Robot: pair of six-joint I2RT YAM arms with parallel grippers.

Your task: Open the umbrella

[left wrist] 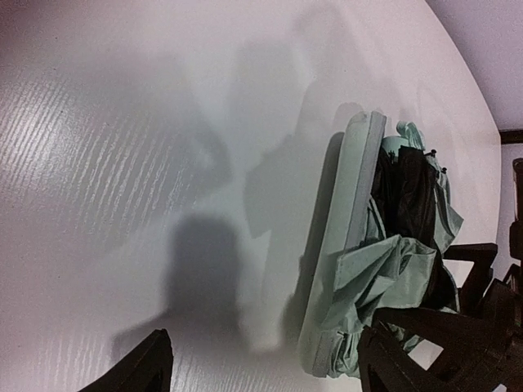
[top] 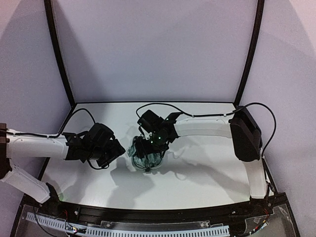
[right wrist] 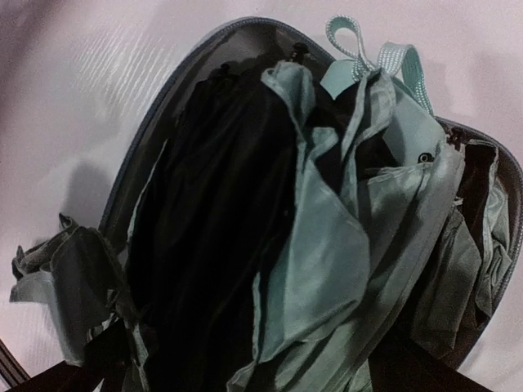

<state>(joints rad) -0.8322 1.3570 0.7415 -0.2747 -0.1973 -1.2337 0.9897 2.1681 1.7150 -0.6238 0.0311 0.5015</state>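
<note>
The umbrella lies crumpled at the table's middle, mint-green fabric with black inner side, inside an open pale case. In the right wrist view the umbrella fills the frame, with its strap at the top and the case rim around it. My right gripper is pressed down into the bundle. Its jaws stand wide apart on either side of the fabric. My left gripper is open and empty just left of the case. The shaft and handle are hidden.
The white table is ringed by a black frame and white walls. The right gripper's black fingers show at the lower right of the left wrist view, against the fabric.
</note>
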